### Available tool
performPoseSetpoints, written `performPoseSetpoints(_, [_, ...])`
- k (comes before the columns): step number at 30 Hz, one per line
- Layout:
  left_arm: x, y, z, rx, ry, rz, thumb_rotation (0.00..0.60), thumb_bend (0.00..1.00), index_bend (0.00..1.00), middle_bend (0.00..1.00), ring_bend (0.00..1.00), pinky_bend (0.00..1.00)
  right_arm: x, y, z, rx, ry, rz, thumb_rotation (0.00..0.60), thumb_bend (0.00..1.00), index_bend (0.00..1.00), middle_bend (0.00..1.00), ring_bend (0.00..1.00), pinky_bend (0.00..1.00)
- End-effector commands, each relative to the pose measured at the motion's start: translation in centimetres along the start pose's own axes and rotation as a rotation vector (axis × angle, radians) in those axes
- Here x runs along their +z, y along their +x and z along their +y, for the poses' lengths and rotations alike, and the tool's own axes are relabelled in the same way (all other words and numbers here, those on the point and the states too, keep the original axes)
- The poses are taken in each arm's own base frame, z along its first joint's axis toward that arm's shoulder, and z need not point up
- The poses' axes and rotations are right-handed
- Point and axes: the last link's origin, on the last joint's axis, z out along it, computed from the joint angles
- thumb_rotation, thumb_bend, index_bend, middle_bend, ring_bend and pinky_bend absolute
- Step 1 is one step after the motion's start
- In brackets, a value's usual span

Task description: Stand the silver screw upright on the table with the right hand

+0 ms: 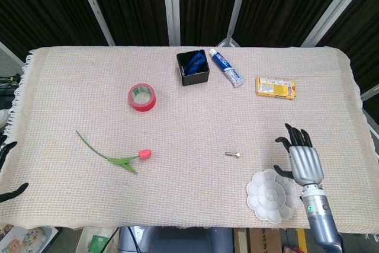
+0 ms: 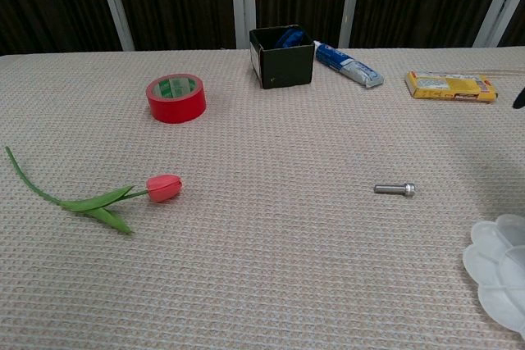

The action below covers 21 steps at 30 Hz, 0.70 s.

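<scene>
Silver screw (image 1: 232, 154) lies flat mid-table toward the near edge, long axis parallel to that edge, left of your right hand (image 1: 302, 159), which hovers spread and empty, nearer than the left.

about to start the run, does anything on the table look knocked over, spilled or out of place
Nothing is spilled or damaged. The small silver screw lies on its side on the woven beige tablecloth, not upright. The right hand, fingers apart, holds nothing beside the white flower-shaped palette. The pink tulip with its green stem lies flat.
</scene>
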Motion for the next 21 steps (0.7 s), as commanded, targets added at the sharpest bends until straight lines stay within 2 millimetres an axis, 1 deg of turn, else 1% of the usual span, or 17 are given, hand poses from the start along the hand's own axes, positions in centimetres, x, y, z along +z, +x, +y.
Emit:
performPoseSetpoints(1, [0.0, 0.1, -0.1, -0.001, 0.004, 0.002, 0.6, 0.24, 0.14, 0.0, 0.0, 0.0, 3.4, -0.8, -6.0, -0.016, 0.051, -0.095, 0.6, 0.2, 0.36, 0.01, 0.07, 0.0])
performPoseSetpoints(6, [0.1, 0.2, -0.3, -0.003, 0.014, 0.005, 0.6, 0.24, 0.14, 0.0, 0.0, 0.0, 4.8, -1.7, -8.5, -0.079, 0.033, -0.12, 0.6, 0.2, 0.38, 0.01, 0.07, 0.0])
performPoseSetpoints(9, [0.1, 0.2, -0.3, -0.006, 0.014, 0.002, 0.6, 0.24, 0.14, 0.0, 0.0, 0.0, 5.5, -2.4, -9.7, -0.077, 0.008, -0.138, 0.6, 0.2, 0.39, 0.01, 0.08, 0.0])
performPoseSetpoints(14, [0.2, 0.2, -0.4, -0.009, 0.013, 0.003, 0.6, 0.24, 0.14, 0.0, 0.0, 0.0, 6.3, -3.5, -11.0, -0.059, -0.019, -0.172, 0.6, 0.2, 0.41, 0.01, 0.08, 0.0])
performPoseSetpoints(21, [0.3, 0.3, -0.5, -0.015, 0.016, 0.005, 0.6, 0.24, 0.14, 0.0, 0.0, 0.0, 6.8, -4.7, -12.4, -0.054, -0.027, -0.179, 0.6, 0.2, 0.44, 0.01, 0.09, 0.01])
